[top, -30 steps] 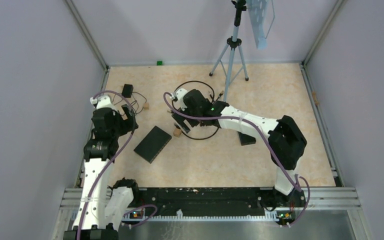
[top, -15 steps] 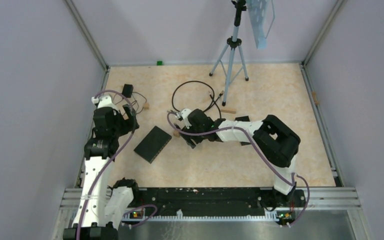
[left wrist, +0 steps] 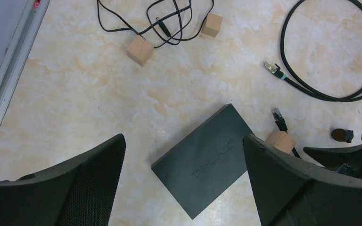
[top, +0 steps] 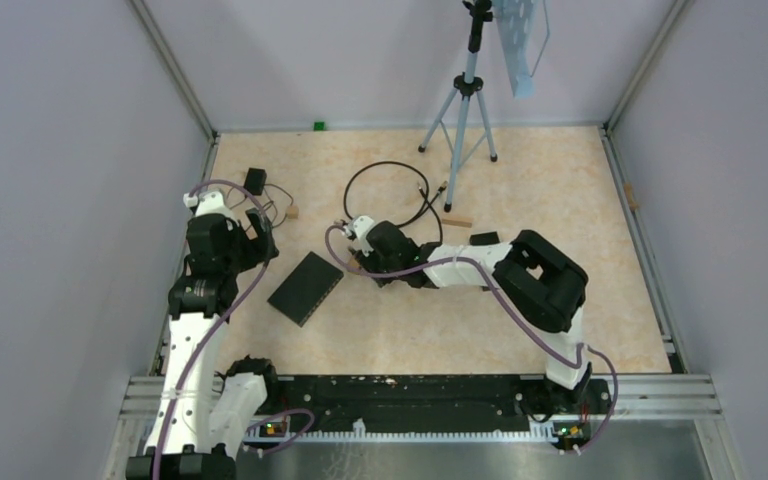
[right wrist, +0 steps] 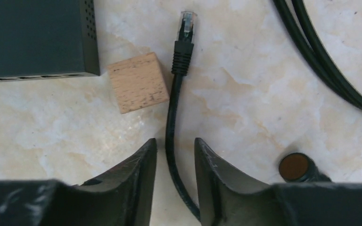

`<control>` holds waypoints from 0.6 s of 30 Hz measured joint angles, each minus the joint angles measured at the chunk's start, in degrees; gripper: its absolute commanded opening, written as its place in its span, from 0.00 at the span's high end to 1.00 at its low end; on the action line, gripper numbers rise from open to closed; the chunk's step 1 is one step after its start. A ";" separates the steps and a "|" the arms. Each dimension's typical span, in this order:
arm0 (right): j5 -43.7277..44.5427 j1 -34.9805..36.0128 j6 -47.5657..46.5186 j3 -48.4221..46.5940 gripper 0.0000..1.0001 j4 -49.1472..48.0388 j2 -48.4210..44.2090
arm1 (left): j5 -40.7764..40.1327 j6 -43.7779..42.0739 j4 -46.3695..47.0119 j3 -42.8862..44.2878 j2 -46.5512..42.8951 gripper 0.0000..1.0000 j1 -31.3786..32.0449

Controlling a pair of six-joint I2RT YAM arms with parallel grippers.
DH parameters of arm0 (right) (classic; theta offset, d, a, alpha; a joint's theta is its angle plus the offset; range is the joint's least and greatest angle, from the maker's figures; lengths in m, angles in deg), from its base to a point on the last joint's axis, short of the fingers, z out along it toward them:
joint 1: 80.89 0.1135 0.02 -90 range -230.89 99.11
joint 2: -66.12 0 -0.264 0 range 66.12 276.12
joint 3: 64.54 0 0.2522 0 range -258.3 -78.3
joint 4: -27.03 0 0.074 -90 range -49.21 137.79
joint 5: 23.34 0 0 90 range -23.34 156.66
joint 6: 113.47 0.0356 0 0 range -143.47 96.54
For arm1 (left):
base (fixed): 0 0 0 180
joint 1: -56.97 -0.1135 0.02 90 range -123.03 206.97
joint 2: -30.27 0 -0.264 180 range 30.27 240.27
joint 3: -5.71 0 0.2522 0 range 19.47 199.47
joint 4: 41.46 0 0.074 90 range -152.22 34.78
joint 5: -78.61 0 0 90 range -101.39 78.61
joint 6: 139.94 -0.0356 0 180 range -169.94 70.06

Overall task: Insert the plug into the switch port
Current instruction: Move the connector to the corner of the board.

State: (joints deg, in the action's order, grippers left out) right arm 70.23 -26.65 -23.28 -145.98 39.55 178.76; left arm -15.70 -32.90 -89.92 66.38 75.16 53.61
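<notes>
The switch (top: 305,288) is a flat black box lying on the table; in the left wrist view it shows as a lettered lid (left wrist: 207,165). In the right wrist view its ported edge (right wrist: 33,37) fills the top left. The plug (right wrist: 186,23), clear-tipped on a black cable (right wrist: 172,122), lies beside a wooden block (right wrist: 137,82), pointing away from me. My right gripper (right wrist: 175,141) is low on the table and straddles the cable behind the plug, with its jaws narrowed and a slim gap on each side. My left gripper (left wrist: 184,136) hangs wide open to the left of the switch, holding nothing.
The cable's other plug (left wrist: 269,67) lies further back on a black loop. Two wooden blocks (left wrist: 139,50) and a tangle of thin black wire (left wrist: 165,23) lie at the far left. A tripod (top: 465,100) stands at the back. A small round dark part (right wrist: 294,167) sits right of my right fingers.
My right arm has moved almost straight down to the table beside the switch. Its jaws have narrowed around the cable. The left arm has not moved.
</notes>
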 measured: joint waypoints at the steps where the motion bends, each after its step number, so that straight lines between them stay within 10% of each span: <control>1: 0.46 0.37 -0.07 0.00 0.82 -0.39 0.11 | 0.00 -0.02 0.00 0.00 0.00 0.01 0.00; 4: 1.46 0.83 0.70 0.11 1.00 -0.92 0.22 | 0.00 -0.02 0.00 0.00 0.00 0.01 0.00; 18: -5.84 -5.46 1.95 3.69 1.00 5.70 -7.82 | 6.93 -0.79 1.18 -0.02 -0.07 0.01 0.00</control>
State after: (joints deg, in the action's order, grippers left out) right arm 64.40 -32.12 -21.33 -142.29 45.26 170.94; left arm -8.77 -33.69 -88.74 66.36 75.09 53.61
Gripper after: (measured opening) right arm 0.016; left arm 0.987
